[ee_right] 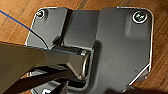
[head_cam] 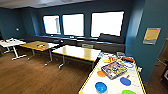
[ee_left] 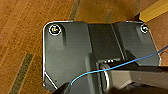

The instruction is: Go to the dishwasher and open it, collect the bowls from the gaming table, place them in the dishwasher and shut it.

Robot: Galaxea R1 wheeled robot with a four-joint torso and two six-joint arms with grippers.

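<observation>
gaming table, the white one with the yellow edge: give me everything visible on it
The gaming table stands at the head view's lower right on the brown wood floor, running lengthwise away from the camera beside the teal wall. Long, rectangular, white top, bright yellow edge; its near end is cut off. On it lie a blue bowl, a flat blue round piece, an orange round piece, something green at the near edge, a colourful game box and small toys farther back.

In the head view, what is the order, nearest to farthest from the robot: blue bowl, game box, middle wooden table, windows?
1. Blue bowl, bottom right.
2. Game box, just beyond the bowl.
3. Wooden table, centre of the room.
4. Windows, on the back wall.
</observation>
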